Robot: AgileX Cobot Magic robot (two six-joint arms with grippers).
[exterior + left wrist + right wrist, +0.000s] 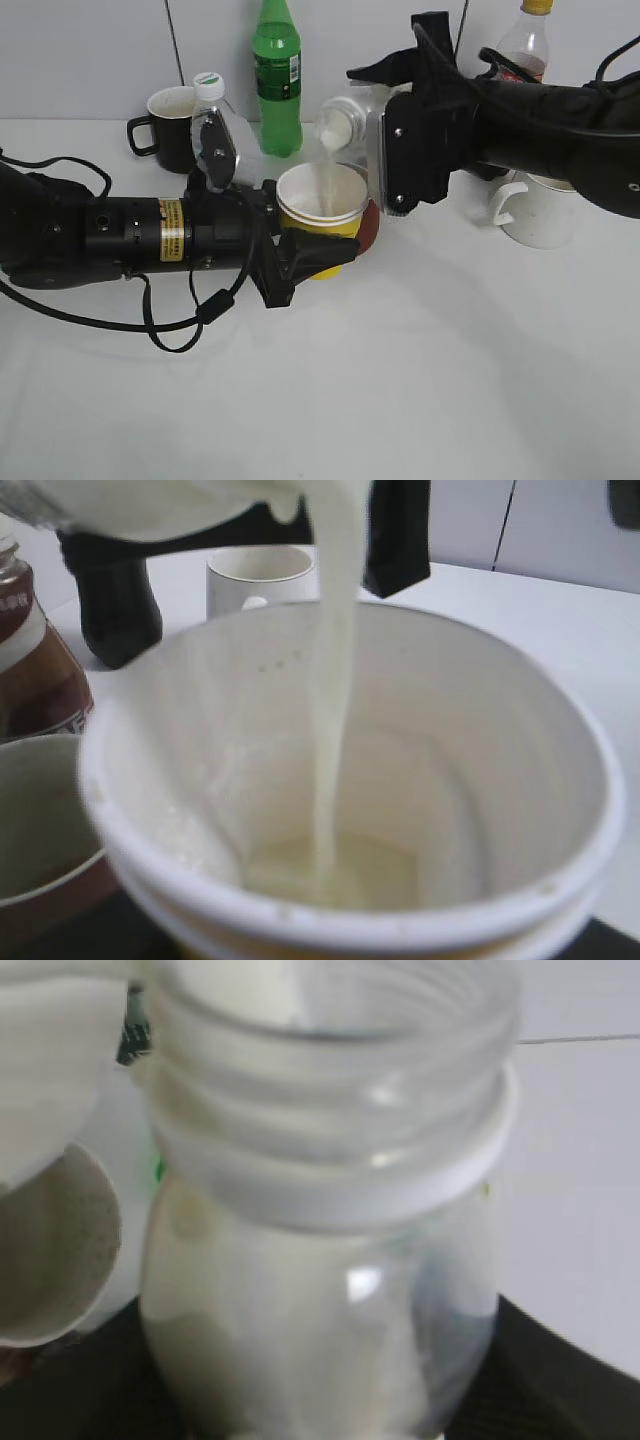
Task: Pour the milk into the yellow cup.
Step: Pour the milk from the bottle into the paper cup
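My left gripper (312, 256) is shut on the yellow cup (322, 208) and holds it above the table at the middle. My right gripper (385, 140) is shut on the milk bottle (340, 122), tipped with its neck down to the left over the cup. A thin stream of milk (327, 185) falls into the cup. In the left wrist view the stream (335, 700) lands in a shallow pool at the bottom of the cup (350, 780). In the right wrist view the bottle (320, 1260) fills the frame, part full of milk.
A dark red mug (368, 225) sits just behind the cup. At the back stand a dark mug (170, 128), a clear water bottle (222, 125), a green bottle (277, 75) and a brown coffee bottle (525, 45). A white mug (535, 210) stands at the right.
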